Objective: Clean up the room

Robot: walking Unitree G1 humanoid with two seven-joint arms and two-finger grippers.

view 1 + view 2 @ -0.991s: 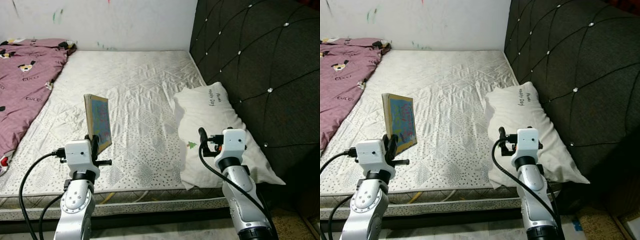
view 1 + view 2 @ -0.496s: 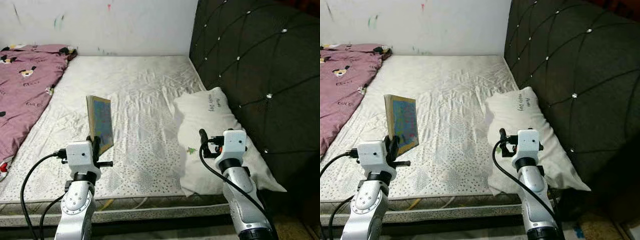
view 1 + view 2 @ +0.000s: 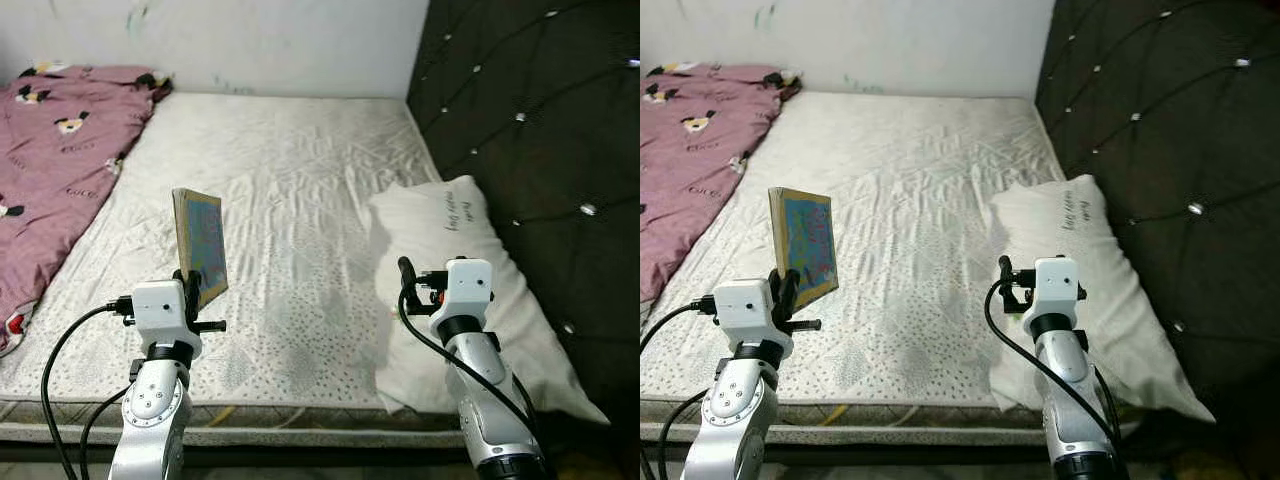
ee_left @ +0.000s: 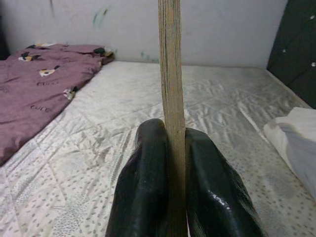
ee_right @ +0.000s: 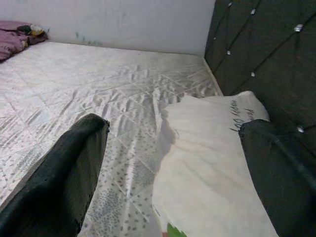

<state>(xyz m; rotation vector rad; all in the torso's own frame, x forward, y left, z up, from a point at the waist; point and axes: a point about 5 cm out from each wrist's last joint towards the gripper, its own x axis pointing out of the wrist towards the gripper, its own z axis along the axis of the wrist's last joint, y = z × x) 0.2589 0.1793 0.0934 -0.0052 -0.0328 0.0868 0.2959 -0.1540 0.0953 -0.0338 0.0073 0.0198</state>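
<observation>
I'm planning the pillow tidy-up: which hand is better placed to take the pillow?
Right. The right hand hangs open just over the white pillow by the headboard, while the left hand is shut on the upright book, further from the pillow.

Book [image 3: 198, 246]: thin, flat, tan-edged, cover mostly blue with small coloured marks. I see it held upright, slightly tilted, above near edge of mattress [image 3: 290, 190], clear of surface. Lower edge pinched between my left gripper's [image 4: 170, 148] black fingers [image 4: 145, 187], clamped tight on both faces; in left wrist view book stands edge-on, rising straight up from fingers. Book sits over mattress's left half, well apart from mattress's right side. Cover detail too small to read.
</observation>
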